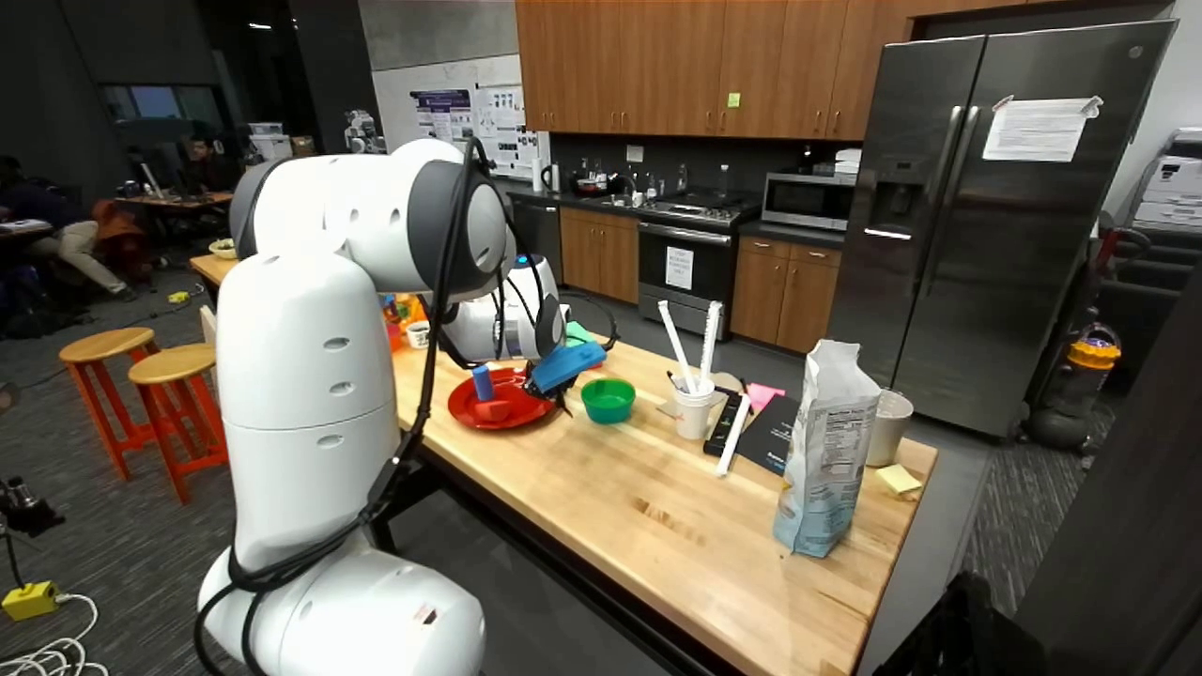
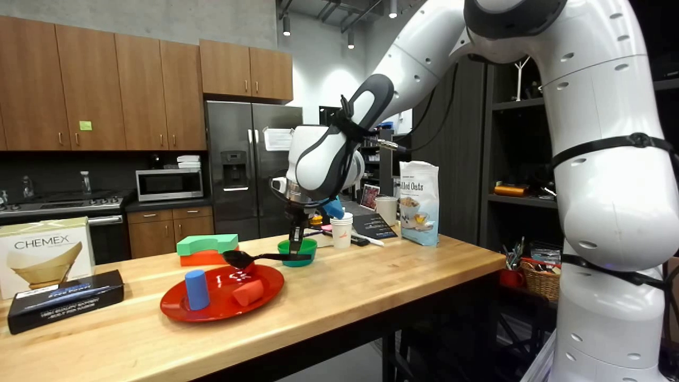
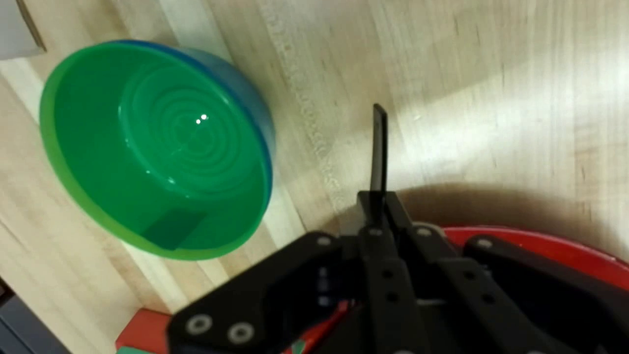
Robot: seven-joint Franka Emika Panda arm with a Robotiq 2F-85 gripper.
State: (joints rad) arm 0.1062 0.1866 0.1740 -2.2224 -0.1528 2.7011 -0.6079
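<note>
Because fingers (image 2: 295, 241) pinch black spoon (image 2: 246, 259) near handle end, head projects left, presumably for clearance, seemingly above red plate (image 2: 220, 297). In exterior view: green bowl (image 2: 310, 249) right of plate; blue cylinder (image 2: 197, 289) upright on plate, left.

Wooden cabinets (image 1: 676, 66), steel fridge (image 1: 995, 225), grey carpet (image 1: 113, 545), two stools (image 1: 174, 363)

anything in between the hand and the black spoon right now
Nothing visible: the hand is closed directly on the handle of the black spoon. The green bowl and red plate are nearby, but neither comes between them.
</note>
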